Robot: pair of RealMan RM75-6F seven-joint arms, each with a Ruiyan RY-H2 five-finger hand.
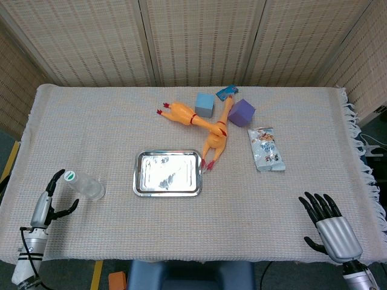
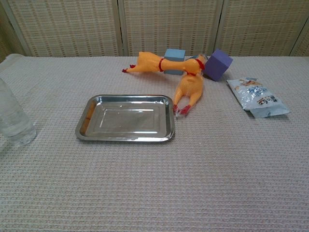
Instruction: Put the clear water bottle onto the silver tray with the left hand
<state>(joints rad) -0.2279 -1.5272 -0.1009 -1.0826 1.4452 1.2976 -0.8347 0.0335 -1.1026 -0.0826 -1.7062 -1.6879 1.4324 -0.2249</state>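
Counter [image 1: 181, 241] under a woven cloth fills my head view, and on it, near the middle, I see the tray [image 1: 167, 173] lying flat. Behind the tray lie two rubber chickens [image 1: 213, 140], one with its feet just beside the tray's far right corner, and past them sit a blue block [image 1: 204, 104] and a purple block [image 1: 241, 112]. A snack bag [image 1: 266, 149] lies flat to the right of the chickens. My right hand [image 1: 329, 225] rests at the near right edge, fingers spread and holding nothing. The bottle [image 1: 84, 185] stands upright on the cloth, well to the left of the tray, its green-marked cap on. My left hand [image 1: 49, 199] is just beside the bottle on its left, seen edge-on, thumb and fingers apart and empty; I cannot tell whether a fingertip touches the cap.
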